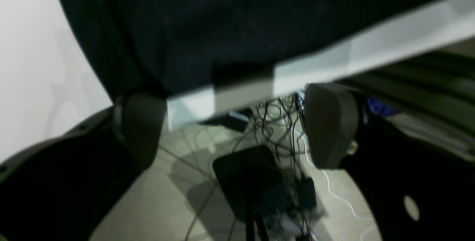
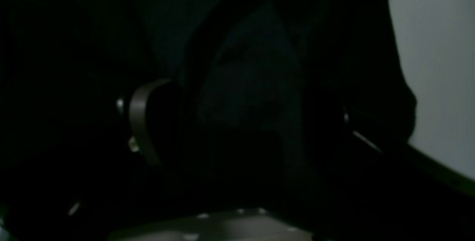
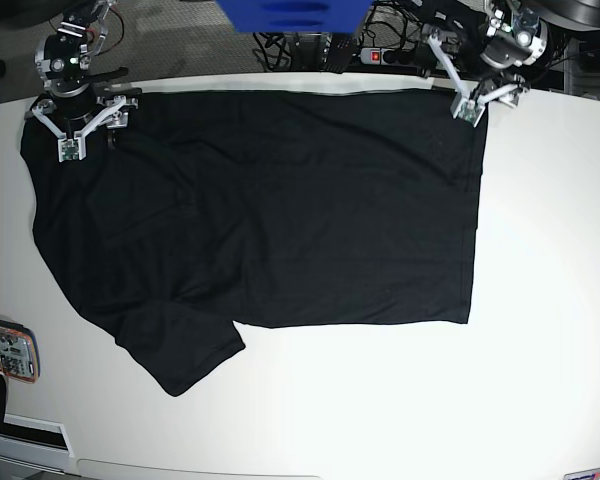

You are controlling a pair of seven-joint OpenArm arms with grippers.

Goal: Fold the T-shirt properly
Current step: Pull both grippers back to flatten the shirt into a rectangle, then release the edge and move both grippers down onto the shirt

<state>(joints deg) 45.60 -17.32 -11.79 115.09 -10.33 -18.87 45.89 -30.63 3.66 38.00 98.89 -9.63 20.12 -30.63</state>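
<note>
The black T-shirt [image 3: 280, 210] lies spread flat on the white table [image 3: 540, 300], with one sleeve [image 3: 180, 350] sticking out at the front left. My left gripper [image 3: 485, 103] sits at the shirt's far right corner. In the left wrist view it [image 1: 235, 122] is open, its dark fingers [image 1: 328, 126] straddling the table's edge [image 1: 371, 48] below the cloth [image 1: 222, 29]. My right gripper [image 3: 90, 135] is over the shirt's far left corner. In the very dark right wrist view its fingers [image 2: 143, 118] stand wide apart with black cloth [image 2: 252, 85] in the gap, not pinched.
An orange-rimmed device [image 3: 5, 352] lies at the table's left front edge. A blue object [image 3: 290, 15], a power strip [image 3: 385, 55] and cables sit behind the table. The floor under the far edge holds a black box [image 1: 246, 178] and tangled wires.
</note>
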